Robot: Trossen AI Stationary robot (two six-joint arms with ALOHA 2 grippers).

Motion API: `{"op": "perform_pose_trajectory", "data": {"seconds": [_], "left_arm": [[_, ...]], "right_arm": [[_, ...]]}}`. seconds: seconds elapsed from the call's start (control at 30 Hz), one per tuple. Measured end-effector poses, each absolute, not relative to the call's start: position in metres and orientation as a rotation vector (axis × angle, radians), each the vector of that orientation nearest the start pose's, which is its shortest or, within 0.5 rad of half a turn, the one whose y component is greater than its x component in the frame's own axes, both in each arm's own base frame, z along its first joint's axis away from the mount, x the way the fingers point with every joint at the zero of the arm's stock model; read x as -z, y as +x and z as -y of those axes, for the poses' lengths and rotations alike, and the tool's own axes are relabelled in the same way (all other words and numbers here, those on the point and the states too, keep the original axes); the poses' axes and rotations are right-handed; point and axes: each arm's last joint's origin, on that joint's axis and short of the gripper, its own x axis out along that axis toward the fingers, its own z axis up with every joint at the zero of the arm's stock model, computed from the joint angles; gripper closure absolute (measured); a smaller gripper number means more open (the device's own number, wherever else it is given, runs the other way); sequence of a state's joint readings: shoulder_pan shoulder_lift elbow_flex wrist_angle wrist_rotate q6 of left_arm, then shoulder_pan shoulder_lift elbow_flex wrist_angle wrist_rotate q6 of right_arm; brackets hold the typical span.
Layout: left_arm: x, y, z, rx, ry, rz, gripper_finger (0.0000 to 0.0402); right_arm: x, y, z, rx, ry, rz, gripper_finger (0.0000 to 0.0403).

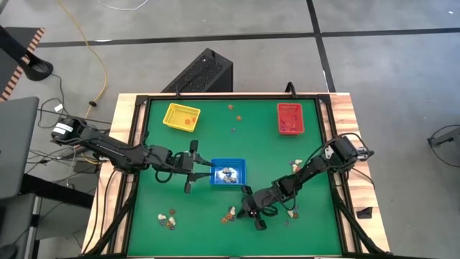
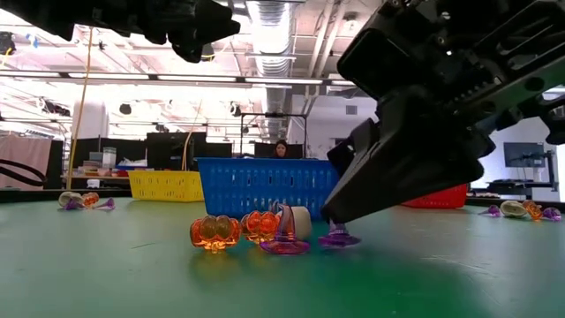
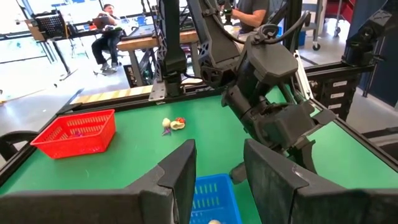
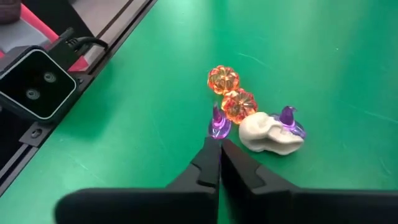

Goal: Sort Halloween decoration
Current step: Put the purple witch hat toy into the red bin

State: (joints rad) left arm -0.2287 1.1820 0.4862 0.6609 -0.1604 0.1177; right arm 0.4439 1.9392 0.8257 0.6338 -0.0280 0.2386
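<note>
We see a small cluster of Halloween trinkets on the green table (image 1: 187,223) near its front edge: two orange pumpkins (image 4: 223,79), a whitish skull (image 4: 268,132) and two purple witch hats (image 4: 218,126). The right gripper (image 4: 217,145) is down at this cluster, its fingers pressed together on the nearer purple hat (in the low view the hat sits at the gripper's tip on the mat). More trinkets lie in little groups at the front left (image 1: 167,217), by the right edge (image 1: 296,165) and near the back (image 1: 231,108), and several rest inside the blue tray (image 1: 228,173). The left gripper (image 1: 202,170) hovers just beside that blue tray, fingers parted and holding nothing. A yellow tray (image 1: 181,117) and a red tray (image 1: 290,119) stand at the back. We can read no writing anywhere.
</note>
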Motion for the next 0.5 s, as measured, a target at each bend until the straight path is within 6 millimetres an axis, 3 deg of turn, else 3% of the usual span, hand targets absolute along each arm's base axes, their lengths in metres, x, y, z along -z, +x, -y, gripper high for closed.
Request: {"op": "perform_pose_trajectory", "data": {"seconds": [0.17, 0.3, 0.5], "left_arm": [[-0.233, 0.237, 0.051, 0.081, 0.122, -0.030, 0.0277], [-0.233, 0.237, 0.051, 0.095, 0.120, -0.031, 0.0277], [-0.232, 0.237, 0.051, 0.095, 0.116, -0.040, 0.0277]], "right_arm": [[-0.124, 0.326, -0.156, -0.425, 0.139, -0.506, 0.0385], [-0.157, 0.318, -0.153, -0.442, 0.116, -0.485, 0.0380], [-0.213, 0.289, -0.138, -0.438, 0.029, -0.476, 0.0384]]}}
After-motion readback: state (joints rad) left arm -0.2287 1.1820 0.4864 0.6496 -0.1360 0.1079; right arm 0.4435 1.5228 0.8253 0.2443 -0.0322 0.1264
